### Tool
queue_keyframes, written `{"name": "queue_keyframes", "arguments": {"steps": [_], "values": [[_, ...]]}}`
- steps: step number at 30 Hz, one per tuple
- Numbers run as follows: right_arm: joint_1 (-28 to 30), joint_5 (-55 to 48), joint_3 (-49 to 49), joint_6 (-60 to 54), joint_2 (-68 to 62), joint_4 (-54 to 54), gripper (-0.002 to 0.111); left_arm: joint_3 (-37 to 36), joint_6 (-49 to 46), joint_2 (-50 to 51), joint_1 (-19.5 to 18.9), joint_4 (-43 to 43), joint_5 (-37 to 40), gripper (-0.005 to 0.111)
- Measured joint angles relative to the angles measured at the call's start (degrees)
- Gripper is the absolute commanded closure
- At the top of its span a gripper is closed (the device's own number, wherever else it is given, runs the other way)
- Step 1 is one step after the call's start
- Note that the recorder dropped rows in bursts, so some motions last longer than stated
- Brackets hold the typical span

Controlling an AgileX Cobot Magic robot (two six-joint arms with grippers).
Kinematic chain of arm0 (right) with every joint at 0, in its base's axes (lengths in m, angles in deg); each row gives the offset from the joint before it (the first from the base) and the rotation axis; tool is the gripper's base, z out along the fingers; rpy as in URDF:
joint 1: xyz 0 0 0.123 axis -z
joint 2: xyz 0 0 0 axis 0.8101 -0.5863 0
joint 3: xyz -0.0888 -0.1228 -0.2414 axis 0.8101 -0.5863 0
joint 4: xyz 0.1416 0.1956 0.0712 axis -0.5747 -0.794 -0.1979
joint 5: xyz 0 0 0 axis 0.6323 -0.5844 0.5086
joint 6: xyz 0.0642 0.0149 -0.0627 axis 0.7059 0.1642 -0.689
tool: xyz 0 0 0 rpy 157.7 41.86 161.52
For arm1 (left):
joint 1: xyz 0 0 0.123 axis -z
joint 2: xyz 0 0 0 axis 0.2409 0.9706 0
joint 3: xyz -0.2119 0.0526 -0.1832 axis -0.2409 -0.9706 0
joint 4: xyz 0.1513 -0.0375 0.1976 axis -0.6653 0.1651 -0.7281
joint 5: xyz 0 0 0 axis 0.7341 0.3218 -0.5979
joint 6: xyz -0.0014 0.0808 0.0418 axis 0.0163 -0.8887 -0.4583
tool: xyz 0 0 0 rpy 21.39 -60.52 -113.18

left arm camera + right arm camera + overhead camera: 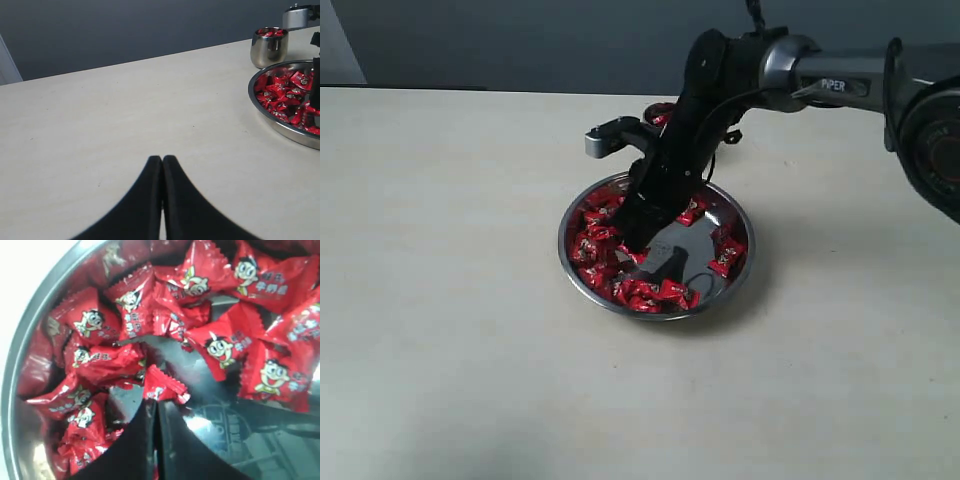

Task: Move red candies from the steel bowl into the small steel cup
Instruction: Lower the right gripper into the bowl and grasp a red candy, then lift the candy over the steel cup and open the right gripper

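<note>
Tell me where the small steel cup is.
In the exterior view the small steel cup stands on the table just behind the steel bowl, near the middle, mostly hidden by the right arm.

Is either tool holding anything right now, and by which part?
The right tool looks shut on one red candy, pinching a wrapper edge at its tips, inside the steel bowl. The left tool is shut on nothing.

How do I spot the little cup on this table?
Start at the wide steel bowl of red candies on the pale table. Just beyond it, partly hidden by the right arm, stands the small steel cup. Unlike the shallow bowl, it is narrow and barrel-shaped.
</note>
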Motion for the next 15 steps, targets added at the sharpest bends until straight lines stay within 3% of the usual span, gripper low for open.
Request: {"name": "queue_keyframes", "arguments": {"steps": [8, 15], "values": [[0.00, 7.51, 0.00, 1.40, 4.02, 5.36, 0.109, 0.00, 0.00, 0.00, 0.00, 0.00, 0.00, 0.106], [-0.13, 23.82, 0.00, 7.91, 4.86, 15.13, 0.109, 0.00, 0.00, 0.00, 0.00, 0.00, 0.00, 0.106]]}}
